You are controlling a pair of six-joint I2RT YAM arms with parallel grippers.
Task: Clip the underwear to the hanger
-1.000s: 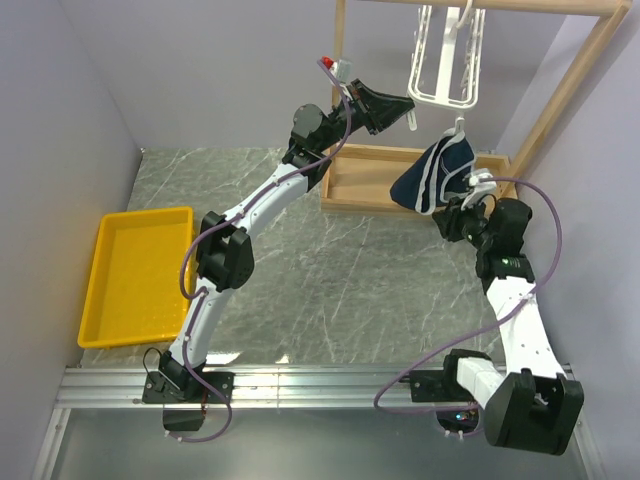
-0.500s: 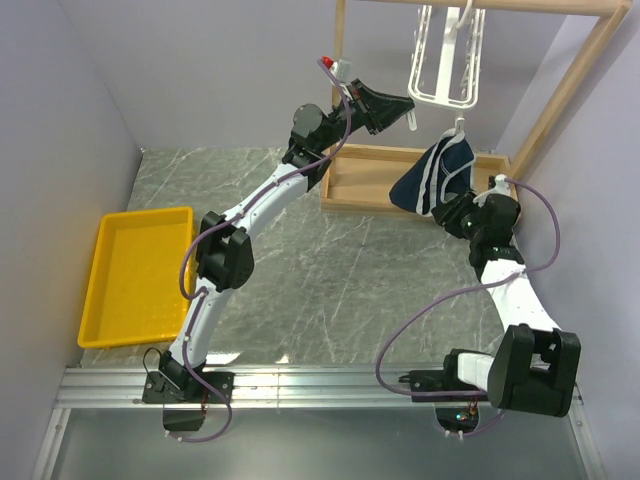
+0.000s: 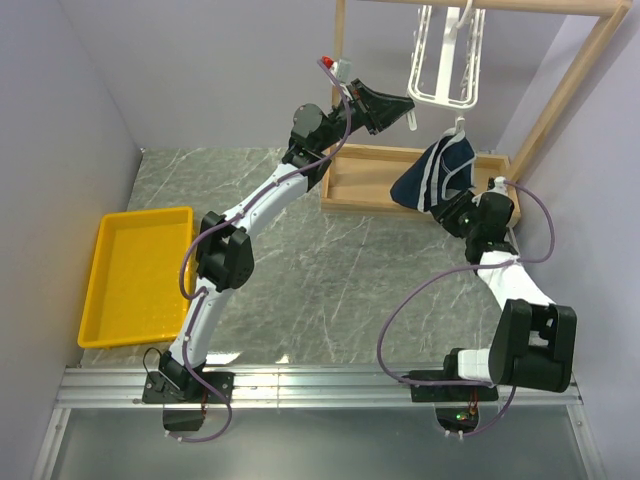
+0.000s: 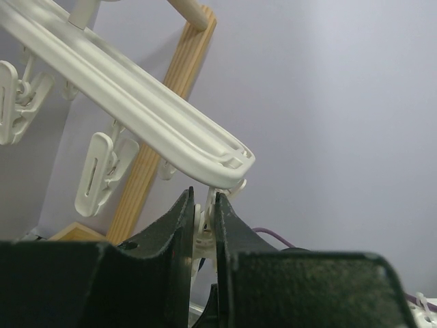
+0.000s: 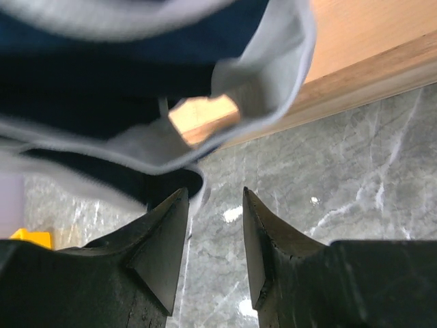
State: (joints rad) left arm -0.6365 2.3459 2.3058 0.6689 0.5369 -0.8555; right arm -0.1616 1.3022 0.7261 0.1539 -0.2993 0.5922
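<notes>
The white hanger (image 3: 440,60) hangs from the wooden rack's top bar; its frame (image 4: 136,102) and dangling clips (image 4: 95,174) fill the left wrist view. My left gripper (image 3: 408,108) is raised to the hanger's lower corner and shut on one clip (image 4: 203,222). The navy underwear (image 3: 435,175) with white trim hangs from a white clip (image 3: 459,127) under the hanger, above the rack's base. My right gripper (image 3: 456,212) is open and empty just below it. In the right wrist view the underwear (image 5: 136,89) droops over the left fingertip (image 5: 174,205), and the gap between the fingers holds nothing.
The light wooden rack has a tray-like base (image 3: 370,180) and a slanted post (image 3: 565,90) at the back right. A yellow bin (image 3: 135,275) sits at the left on the marble table (image 3: 330,270). Walls close in on both sides.
The right arm's elbow has swung toward the rack, while its gripper stays under the underwear. The left arm, hanger and underwear have hardly moved.
</notes>
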